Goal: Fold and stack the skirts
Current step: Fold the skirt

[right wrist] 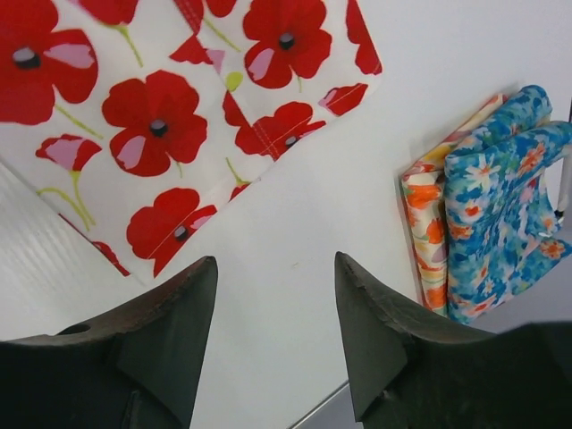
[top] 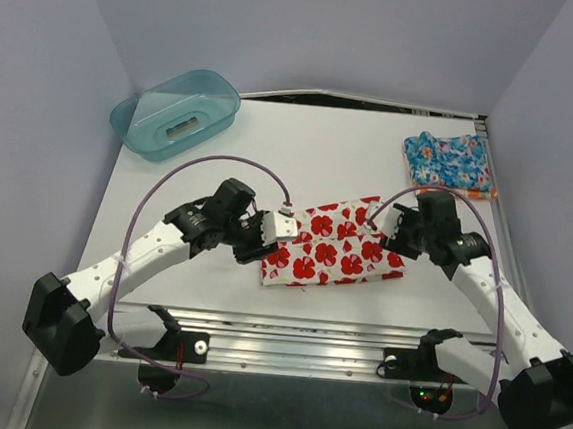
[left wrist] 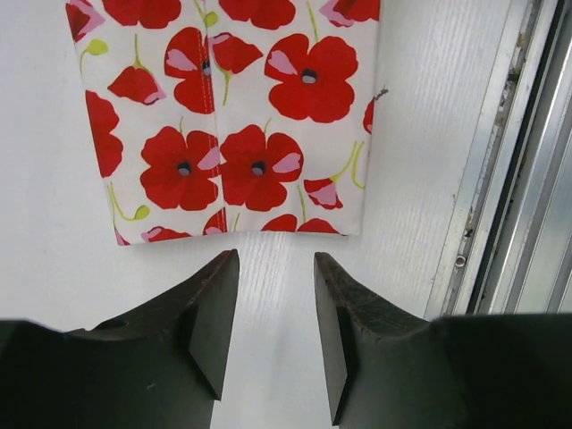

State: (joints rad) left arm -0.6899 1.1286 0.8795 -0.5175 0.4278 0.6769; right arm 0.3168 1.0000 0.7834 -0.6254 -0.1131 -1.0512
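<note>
A white skirt with red poppies lies folded into a long strip at the table's middle. My left gripper sits at its left end, jaws open over bare table just short of the cloth edge, nothing between them. My right gripper hovers at the strip's right end, open and empty, with the poppy cloth to its left. At the back right a folded blue floral skirt rests on a folded orange-yellow one, of which only the edge shows.
A translucent teal tub stands upright at the back left. A metal rail runs along the table's near edge. Grey walls close in on both sides and the back.
</note>
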